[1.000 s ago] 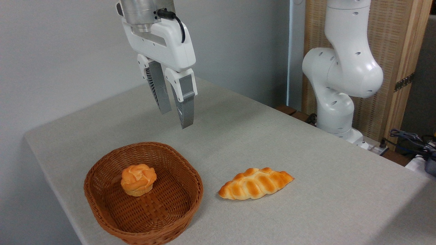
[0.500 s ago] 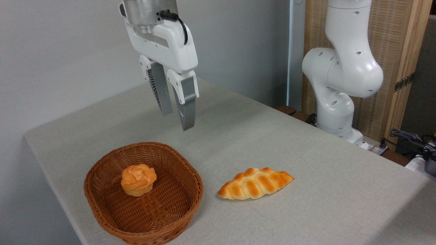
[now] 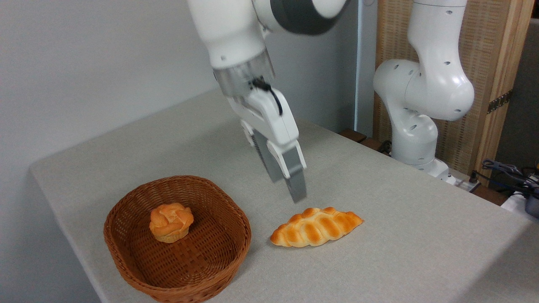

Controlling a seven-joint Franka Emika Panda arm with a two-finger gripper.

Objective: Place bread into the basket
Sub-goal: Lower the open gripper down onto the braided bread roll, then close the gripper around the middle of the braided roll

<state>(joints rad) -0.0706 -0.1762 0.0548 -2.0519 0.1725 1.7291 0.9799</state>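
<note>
In the fixed camera view you see the grey tabletop (image 3: 379, 235) with the robot's base at its far right edge. The arm reaches in from the top of the frame, and the hand (image 3: 288, 188) hangs above the tabletop, tilted so that its fingertips point down and to the right. Its tips are just above and slightly left of the bread (image 3: 316, 227), not touching it. You view the two fingers almost in line, one behind the other. You cannot tell from this angle whether they are spread or pressed together, and nothing is held between them.

The bread lies flat on the tabletop, right of the basket (image 3: 126, 261) and apart from it, with bare tabletop between the two. Its long axis runs from lower left to upper right, with one pointed end toward the basket and the other toward the robot base. The braided ridges face up.

The basket sits near the front left corner of the tabletop, upright with its opening upward. Inside it, toward the back of its floor, stands a small round bun (image 3: 171, 221). The rest of the basket floor is uncovered. The bun and the bread are well apart.
</note>
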